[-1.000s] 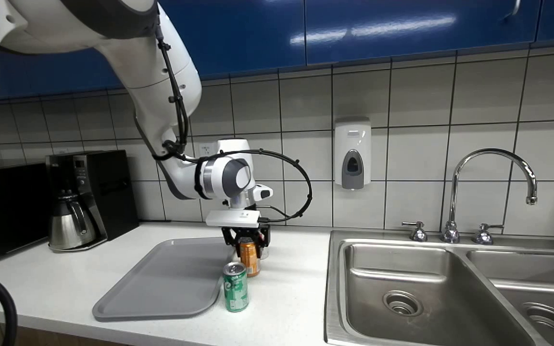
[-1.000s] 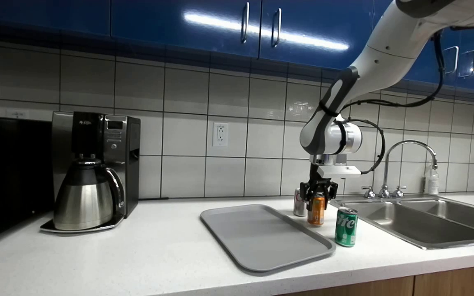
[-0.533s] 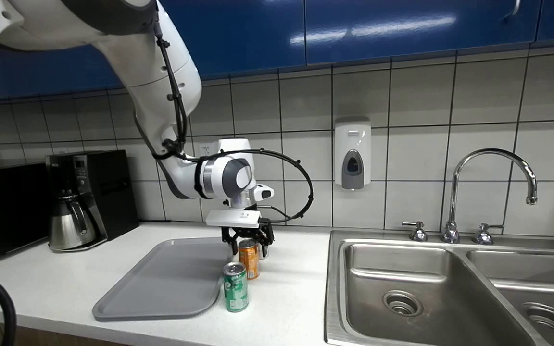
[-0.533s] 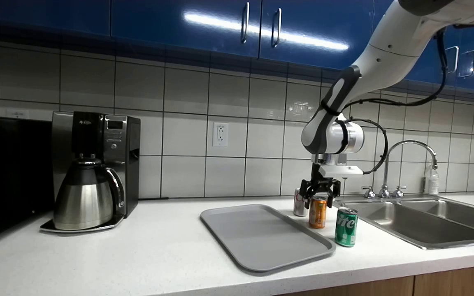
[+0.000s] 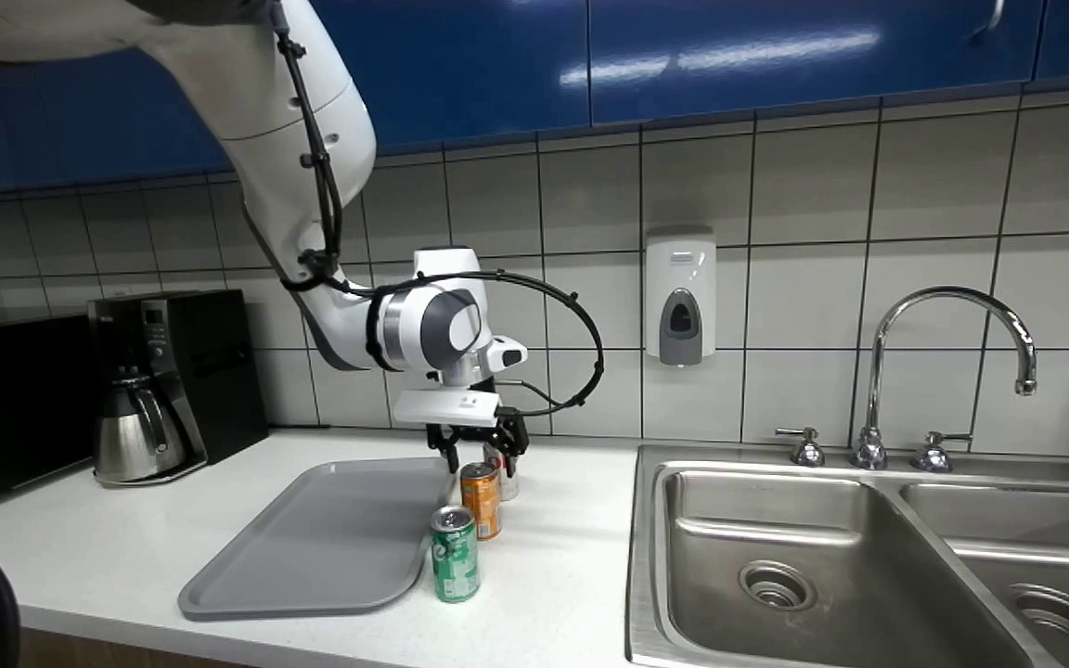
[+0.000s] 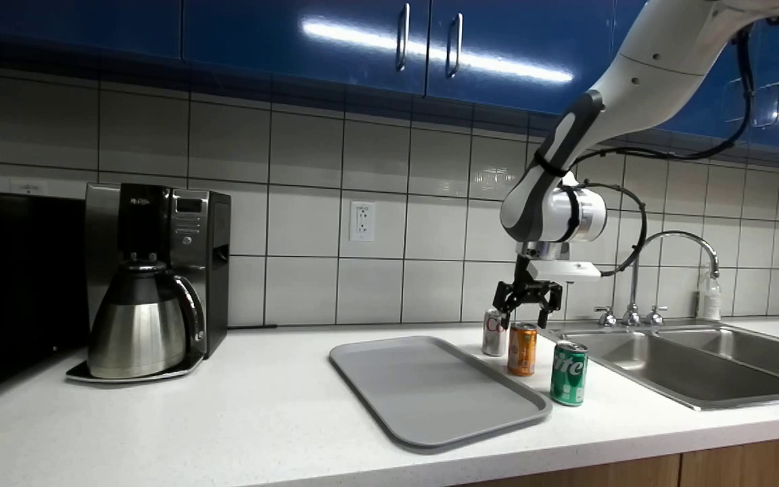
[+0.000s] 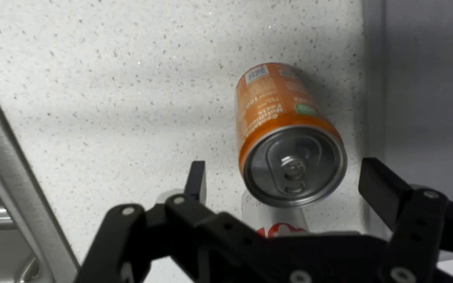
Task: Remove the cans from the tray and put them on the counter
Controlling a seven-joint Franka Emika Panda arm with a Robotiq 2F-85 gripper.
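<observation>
Beside the grey tray (image 6: 430,392), the orange can (image 6: 522,348) stands upright on the pale counter (image 6: 227,426). The green can (image 6: 569,373) is upright on the counter too, closer to the front edge, just off the tray's rim. Nothing lies on the tray. My gripper (image 6: 524,322) is open and hovers just above the orange can. In the wrist view, the can's silver top shows between the spread fingers (image 7: 383,188), with space on both sides and no contact. Both cans also appear in an exterior view, the orange one (image 5: 482,501) partly behind the green one (image 5: 455,555).
A white-and-red can (image 6: 493,333) stands behind the orange can, close to the gripper. The steel sink (image 5: 646,557) and its faucet (image 5: 878,371) are on the sink side. A coffee maker (image 6: 159,284) stands beyond the tray. A soap dispenser (image 5: 680,297) hangs on the wall.
The gripper has opened and let go of the orange can, then risen slightly above it. The orange can stays on the counter. The green can and tray have not moved.
</observation>
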